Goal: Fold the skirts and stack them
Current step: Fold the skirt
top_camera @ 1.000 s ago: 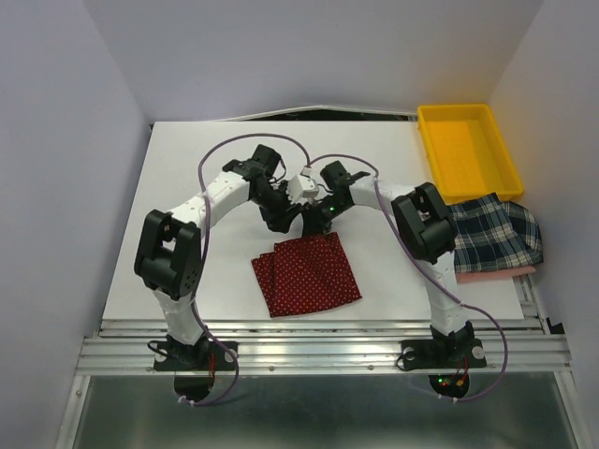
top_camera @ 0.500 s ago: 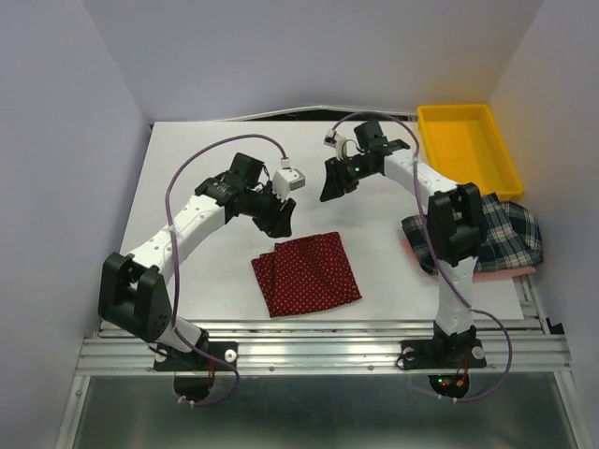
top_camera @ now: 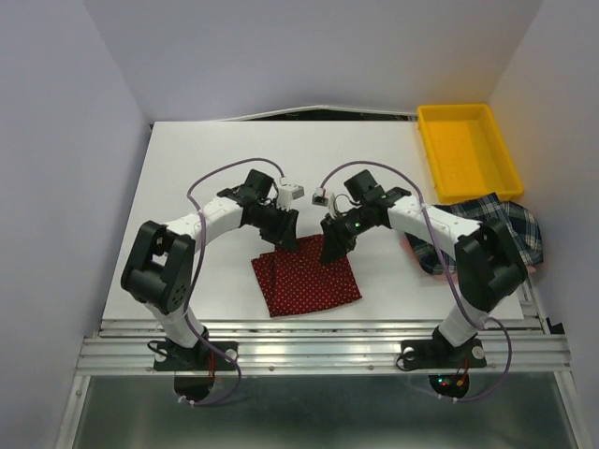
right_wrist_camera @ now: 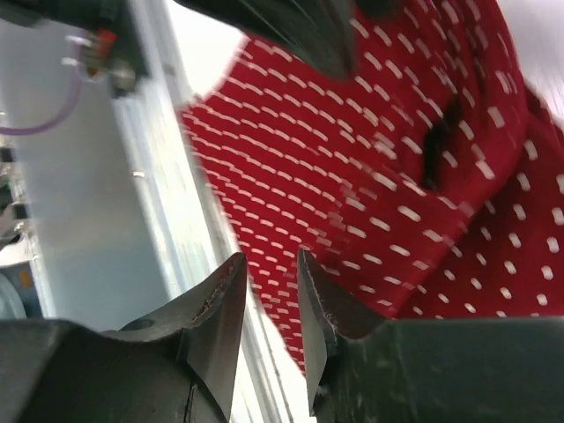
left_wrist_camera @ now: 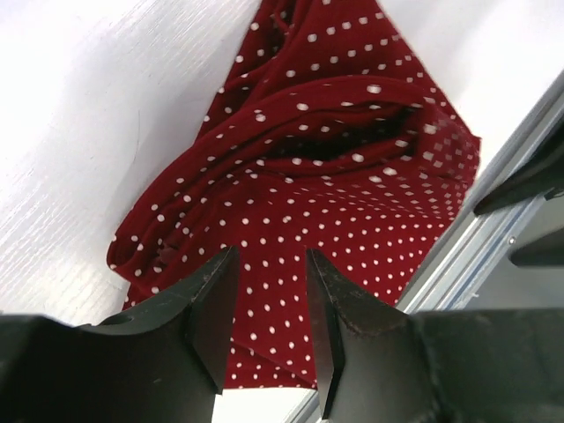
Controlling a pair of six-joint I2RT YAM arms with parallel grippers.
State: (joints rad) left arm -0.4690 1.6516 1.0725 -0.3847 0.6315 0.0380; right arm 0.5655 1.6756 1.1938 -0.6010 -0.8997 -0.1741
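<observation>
The dark red skirt with white dots (top_camera: 309, 281) lies folded into a rough square at the table's front centre. My left gripper (top_camera: 284, 234) hovers at its far left corner, and my right gripper (top_camera: 333, 247) at its far right corner. In the left wrist view the left gripper (left_wrist_camera: 270, 257) is open, and the red skirt (left_wrist_camera: 335, 203) shows rumpled through the gap. The right gripper (right_wrist_camera: 270, 258) is open too, above the red skirt (right_wrist_camera: 379, 176), which is blurred by motion. The plaid skirt (top_camera: 496, 229) lies crumpled at the right edge, partly behind the right arm.
A yellow tray (top_camera: 468, 150) stands at the back right. A pink edge (top_camera: 412, 248) sticks out beneath the plaid skirt. The white table (top_camera: 206, 168) ends at a metal rail (top_camera: 318, 327) along the front. Purple cables loop over both arms.
Both arms lifted away from the red skirt, the right one swinging toward the back, and now hover above its far edge. Both pairs of jaws have narrowed a little.
</observation>
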